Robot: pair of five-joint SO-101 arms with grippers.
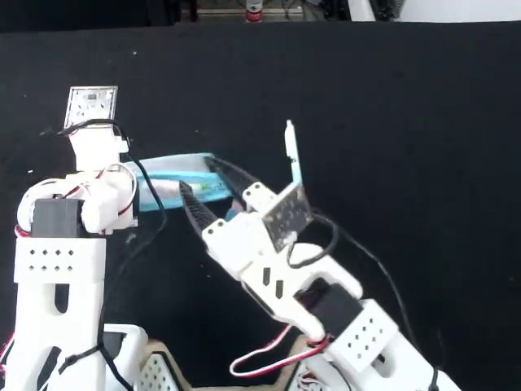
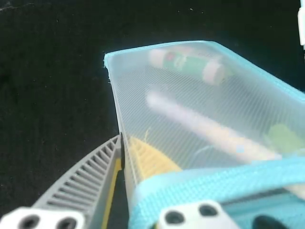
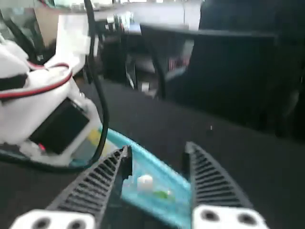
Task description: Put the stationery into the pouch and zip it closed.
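The pouch is translucent with a teal zipper edge and is held up above the black table. Through its wall I see a green and white glue stick, a long pale pen and a green item. My left gripper is shut on the pouch's end, one grey finger outside and a yellow pad behind the mesh. My right gripper stands open, with its black fingers on either side of the pouch's other end. A white and teal pen lies on the table beyond the right gripper.
The black table top stretches wide to the right and far side. The left arm's white body and cables stand close to the right gripper. Chairs and desks stand in the room behind the table.
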